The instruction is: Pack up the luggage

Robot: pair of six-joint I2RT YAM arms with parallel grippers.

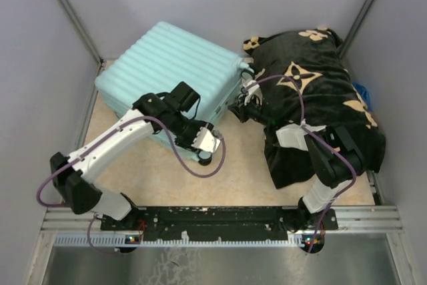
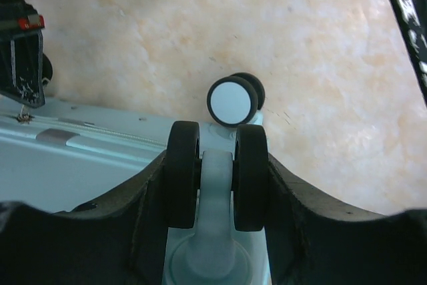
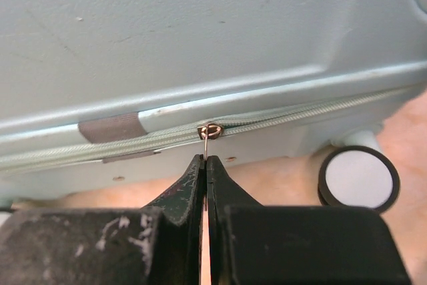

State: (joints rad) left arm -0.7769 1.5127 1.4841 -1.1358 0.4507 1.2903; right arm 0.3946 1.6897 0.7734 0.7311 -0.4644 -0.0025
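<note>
- Top external view: the luggage [image 1: 167, 58] lies flat and shut on the table [image 1: 233, 178], at the back left, ribbed side up. The blanket [image 1: 320, 98] lies in a heap just beside it on the right, not inside.
- The left gripper [image 1: 207, 143] is at the near corner of the luggage. In the left wrist view its fingers hug a wheel [image 2: 217, 175] from both sides, so it is grasping the wheel. That looks like a way to pin the luggage so it cannot slide or roll.
- The right arm reaches over the blanket to the side of the luggage. The right gripper [image 3: 205, 165] is clenched tight on the thin metal zip pull [image 3: 207, 141], which hangs from the zip [image 3: 300, 115].
- The pinch is on the tip of the pull, likely so the slider can be dragged along the zip.
- The blanket has to go in, so the zip probably must run open first. How far the zip is open cannot be told.
- The pull is small and thin, so it could slip out of the fingers.
</note>
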